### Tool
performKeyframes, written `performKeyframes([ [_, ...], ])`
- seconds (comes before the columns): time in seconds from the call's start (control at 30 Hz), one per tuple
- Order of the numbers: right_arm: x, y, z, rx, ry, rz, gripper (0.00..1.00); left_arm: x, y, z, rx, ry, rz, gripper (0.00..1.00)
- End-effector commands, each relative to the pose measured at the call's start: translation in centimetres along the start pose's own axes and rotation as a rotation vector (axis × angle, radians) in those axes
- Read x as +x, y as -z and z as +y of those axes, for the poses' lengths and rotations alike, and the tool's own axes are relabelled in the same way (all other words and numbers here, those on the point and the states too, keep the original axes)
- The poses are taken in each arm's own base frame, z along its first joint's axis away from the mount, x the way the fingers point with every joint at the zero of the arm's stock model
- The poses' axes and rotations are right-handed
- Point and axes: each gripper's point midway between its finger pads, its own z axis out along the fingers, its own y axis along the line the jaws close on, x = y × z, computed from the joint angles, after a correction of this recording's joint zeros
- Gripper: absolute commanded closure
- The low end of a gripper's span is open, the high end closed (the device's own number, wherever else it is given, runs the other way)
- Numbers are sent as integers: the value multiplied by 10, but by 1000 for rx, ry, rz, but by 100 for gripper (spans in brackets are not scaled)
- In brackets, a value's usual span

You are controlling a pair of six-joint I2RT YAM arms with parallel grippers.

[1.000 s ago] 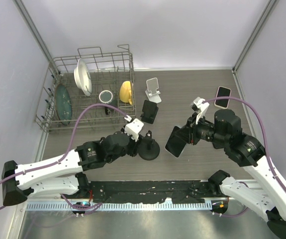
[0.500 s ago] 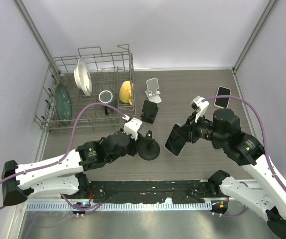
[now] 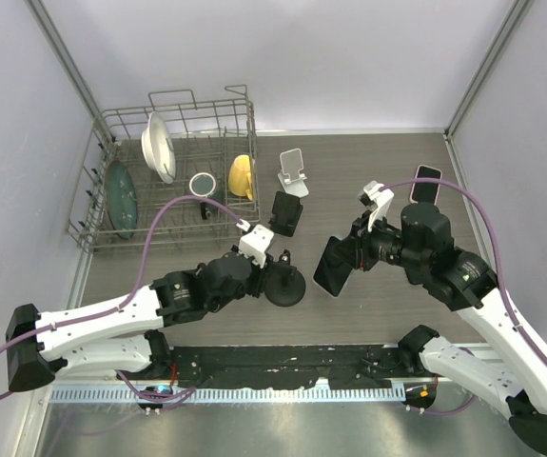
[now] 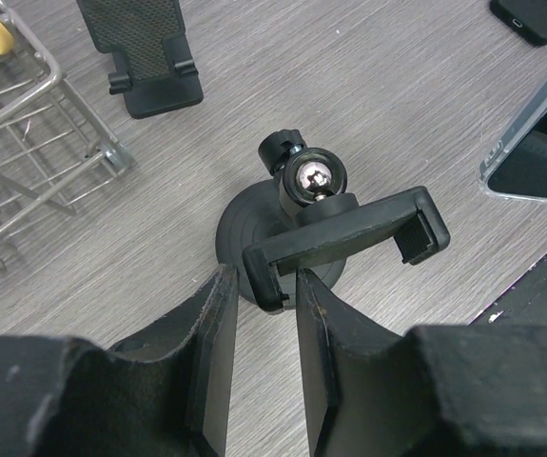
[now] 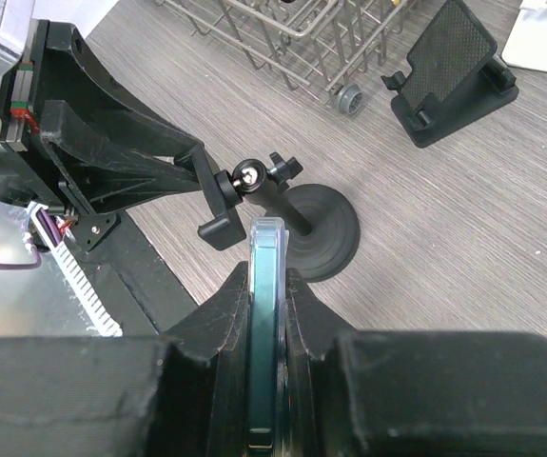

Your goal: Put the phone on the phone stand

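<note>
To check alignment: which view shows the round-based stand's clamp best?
Left wrist: the clamp sits central, both hooks visible. The top view shows it small; the right wrist view, one end beside the phone.

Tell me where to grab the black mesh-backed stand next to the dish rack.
Pinch the black stand's tilted back panel across its two straight side edges, coming down from above. The panel rises clear of the base, which sits low and flat on the table.

Tilted phone [image 3: 328, 271] in right hand [image 3: 345, 257], just beside the round-based stand [image 3: 285, 287].
</note>
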Motion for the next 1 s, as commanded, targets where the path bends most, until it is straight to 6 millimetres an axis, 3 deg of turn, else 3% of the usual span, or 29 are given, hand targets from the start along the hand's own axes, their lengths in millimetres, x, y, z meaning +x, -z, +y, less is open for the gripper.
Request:
performKeyframes([
  [0.0, -37, 6, 16, -66, 46, -133, 99, -12, -2, 1, -13, 29, -63, 67],
  [0.4, -31, -2, 11, -43, 12, -66, 99, -14, -1, 8, -44, 41, -88, 69],
  [0.5, -32, -4, 15, -63, 13, -57, 99, -17, 0, 8, -44, 49, -102, 60],
  [0.6, -34, -2, 16, -71, 17, -72, 99, -20, 1, 7, -38, 51, -106, 59],
  [0.97, -31, -2, 22, -107, 27, -68, 99, -21, 3, 5, -22, 50, -111, 72],
])
